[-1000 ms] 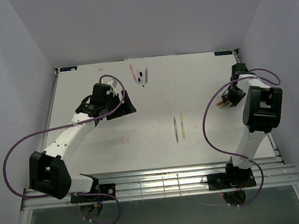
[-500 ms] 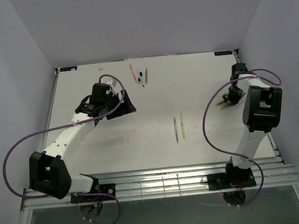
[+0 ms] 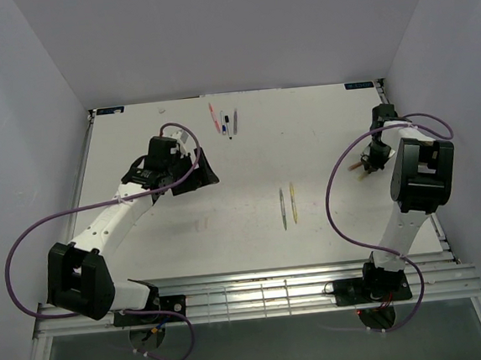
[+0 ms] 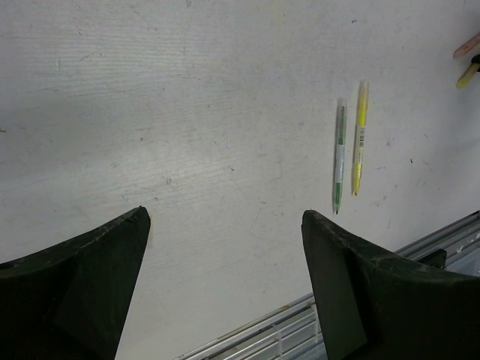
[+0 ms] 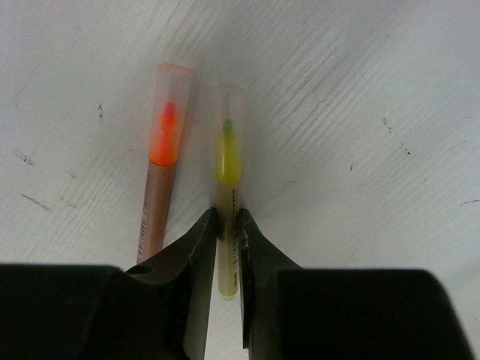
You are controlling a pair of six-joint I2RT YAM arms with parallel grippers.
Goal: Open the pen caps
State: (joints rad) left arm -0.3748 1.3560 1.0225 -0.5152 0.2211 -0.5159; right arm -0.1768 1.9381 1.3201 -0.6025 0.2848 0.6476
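Currently: right gripper [image 5: 227, 225] clenched on yellow pen [image 5: 228, 187] barrel, low over the table [image 5: 360, 90] near its right edge. Cap [image 5: 230, 105] on; orange pen [image 5: 160, 187] just beside. Left gripper [image 4: 225, 217] released, empty. Step: securing pen. Next probably needs left pinching cap, pulling along axis.

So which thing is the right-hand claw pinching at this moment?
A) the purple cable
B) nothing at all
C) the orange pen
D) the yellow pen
D: in the right wrist view the right gripper has its two fingers closed on the yellow pen, while the orange pen lies free beside it.
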